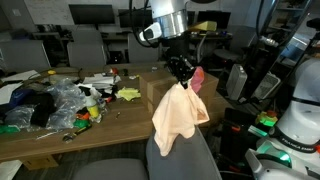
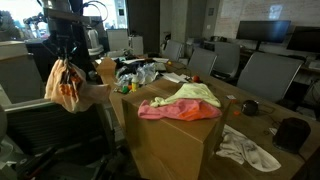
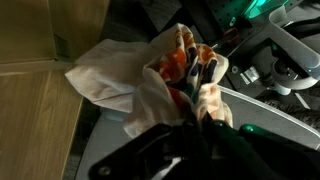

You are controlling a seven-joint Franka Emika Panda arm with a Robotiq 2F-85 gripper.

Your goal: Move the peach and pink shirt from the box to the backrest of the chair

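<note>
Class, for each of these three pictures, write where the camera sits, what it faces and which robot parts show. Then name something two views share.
Exterior view: near the chair, facing across the table; arm and gripper show.
Exterior view: beside the box, facing the far monitors; gripper shows at left.
Wrist view: on the wrist, looking down at the peach shirt; gripper shows.
Shared: all three see the gripper shut on the peach shirt.

You have a cluttered wooden table (image 1: pixel 62 138).
On it sit the box (image 2: pixel 172 150), clear bags (image 1: pixel 65 98) and a white cloth (image 2: pixel 248 150).
</note>
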